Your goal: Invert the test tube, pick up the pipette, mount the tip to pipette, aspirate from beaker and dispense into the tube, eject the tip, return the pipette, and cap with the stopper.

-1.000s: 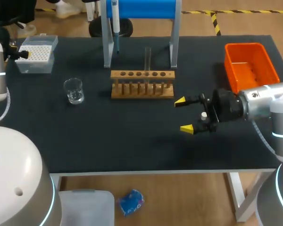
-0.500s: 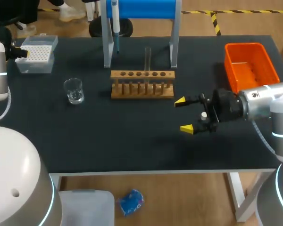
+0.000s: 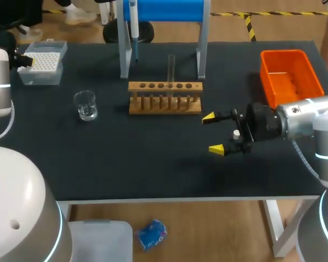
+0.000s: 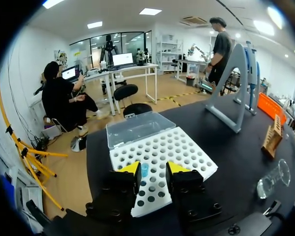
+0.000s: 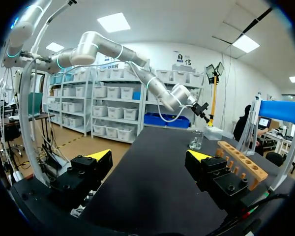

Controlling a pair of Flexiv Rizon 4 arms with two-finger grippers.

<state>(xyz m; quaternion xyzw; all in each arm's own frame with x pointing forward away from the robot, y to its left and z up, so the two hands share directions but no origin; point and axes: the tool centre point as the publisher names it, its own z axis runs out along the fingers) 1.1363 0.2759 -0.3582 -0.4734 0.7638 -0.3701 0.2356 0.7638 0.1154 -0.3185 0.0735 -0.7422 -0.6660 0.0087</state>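
**Left hand hovering over the tip box while the pipette is hanging on its stand**

The left hand (image 4: 153,168) is hanging just above the white tip box (image 4: 189,147). Its fingers are parted only slightly and are gripping nothing. One blue tip (image 4: 144,169) is standing in the box between the fingers, close to one and apart from the other.

The right hand (image 3: 216,132) is hovering wide open and empty above the desk (image 3: 126,169). Ahead of it and to one side, the wooden rack (image 3: 164,98) is holding the test tube (image 3: 171,65) upright. The beaker (image 3: 86,105) is sitting farther off. The pipette (image 3: 134,24) is hanging on the blue stand (image 3: 164,10) beyond the rack, well apart from both hands.

The pipette is not yet picked up, so closing the left hand here would probably pinch or knock the tip. That could tilt it in its hole or lift it out, and it would no longer be mounting squarely. Lowering the hand further is also risking a shove to the light box.
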